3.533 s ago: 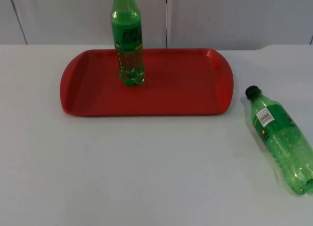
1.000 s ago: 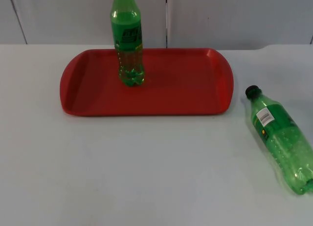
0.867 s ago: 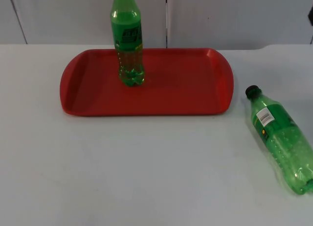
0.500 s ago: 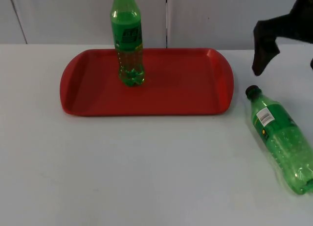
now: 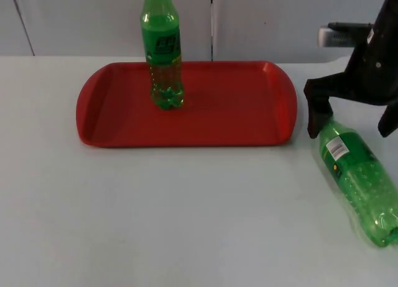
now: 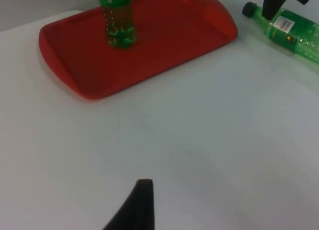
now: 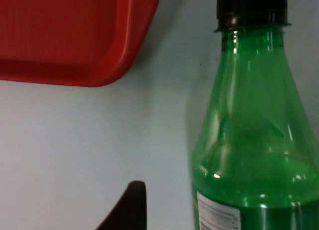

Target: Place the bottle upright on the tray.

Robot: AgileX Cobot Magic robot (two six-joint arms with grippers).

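At three o'clock from the red tray, the fallen bottle is lying on the table, empty-looking, light and slippery, best gripped mid-body, while the right claw is straddling its neck wide open, holding nothing.

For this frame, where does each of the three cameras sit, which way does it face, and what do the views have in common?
Top view: fixed above the table, looking down and forward at the red tray; the right gripper straddles the lying bottle, fingers spread.
Left wrist view: on the waiting left arm, looking across the table to the tray; one black fingertip shows.
Right wrist view: on the right arm, close above the lying bottle's neck; one fingertip shows.
Shared: all three show the tray and lying bottle.
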